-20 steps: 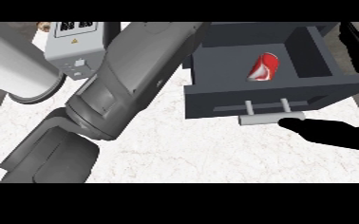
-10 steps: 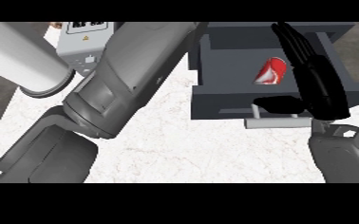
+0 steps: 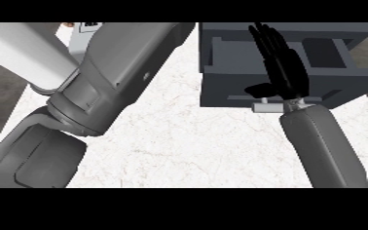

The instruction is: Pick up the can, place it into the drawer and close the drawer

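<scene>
right hand (image 3: 282, 73) now covers the drawer (image 3: 223, 78); can probably hidden.

The right hand (image 3: 282, 68) lies over the open drawer (image 3: 223, 63) and covers the middle of its interior; any contents beneath the hand cannot be seen. The can appears in no part of the view. The drawer handle (image 3: 266, 106) is partly covered by the thumb and wrist. The drawer's right side runs out of the view's edge. The left arm (image 3: 108, 87) fills the left half of the view; its hand is probably beyond the top edge and is not visible.
</scene>
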Controlling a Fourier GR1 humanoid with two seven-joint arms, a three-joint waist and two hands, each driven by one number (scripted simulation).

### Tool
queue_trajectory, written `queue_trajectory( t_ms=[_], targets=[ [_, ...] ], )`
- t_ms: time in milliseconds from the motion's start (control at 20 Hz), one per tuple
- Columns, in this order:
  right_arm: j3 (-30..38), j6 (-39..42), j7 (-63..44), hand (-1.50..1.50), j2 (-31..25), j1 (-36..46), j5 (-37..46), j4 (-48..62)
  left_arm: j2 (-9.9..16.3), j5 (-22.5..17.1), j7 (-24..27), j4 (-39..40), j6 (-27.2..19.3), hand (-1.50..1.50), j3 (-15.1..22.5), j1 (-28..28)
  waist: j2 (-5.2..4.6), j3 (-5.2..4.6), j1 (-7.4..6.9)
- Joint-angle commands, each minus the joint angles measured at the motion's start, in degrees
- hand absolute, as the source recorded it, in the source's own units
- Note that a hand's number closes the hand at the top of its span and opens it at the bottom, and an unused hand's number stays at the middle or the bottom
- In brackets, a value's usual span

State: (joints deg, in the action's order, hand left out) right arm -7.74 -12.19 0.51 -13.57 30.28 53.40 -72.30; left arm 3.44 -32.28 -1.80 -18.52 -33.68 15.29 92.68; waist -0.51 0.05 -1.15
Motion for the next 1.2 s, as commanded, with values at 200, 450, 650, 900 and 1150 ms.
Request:
queue_trajectory(
  t_ms=[200,450,650,900,1150],
  targets=[
    [4.41,-10.17,1.52,-1.5,2.1,13.06,4.96,21.73,3.95,1.64,-3.89,-3.48,0.6,-1.5,0.11,-1.69,0.12,-0.01,-1.12],
    [7.58,-20.69,3.65,-1.5,3.04,17.86,6.38,32.51,5.05,2.41,-5.93,-8.02,1.52,-1.5,1.32,-5.4,0.15,0.01,-2.74],
    [8.44,-22.37,0.93,-1.5,4.29,25.86,8.32,38.63,5.81,2.89,-5.61,-11.53,1.37,-1.5,1.74,-9.78,0.02,-0.03,-3.43],
    [9.57,-26.95,1.52,-1.5,4.49,30.4,9.68,45.8,9.62,3.24,-8.14,-15.11,3.8,-1.5,1.96,-12.72,-0.24,-0.03,-3.68],
    [12.37,-26.44,2.74,-1.5,1.47,34.9,8.14,50.49,11.39,3.29,-9.62,-20.86,4.2,-1.5,2.47,-15.31,-0.48,-0.01,-5.52]
  ],
)
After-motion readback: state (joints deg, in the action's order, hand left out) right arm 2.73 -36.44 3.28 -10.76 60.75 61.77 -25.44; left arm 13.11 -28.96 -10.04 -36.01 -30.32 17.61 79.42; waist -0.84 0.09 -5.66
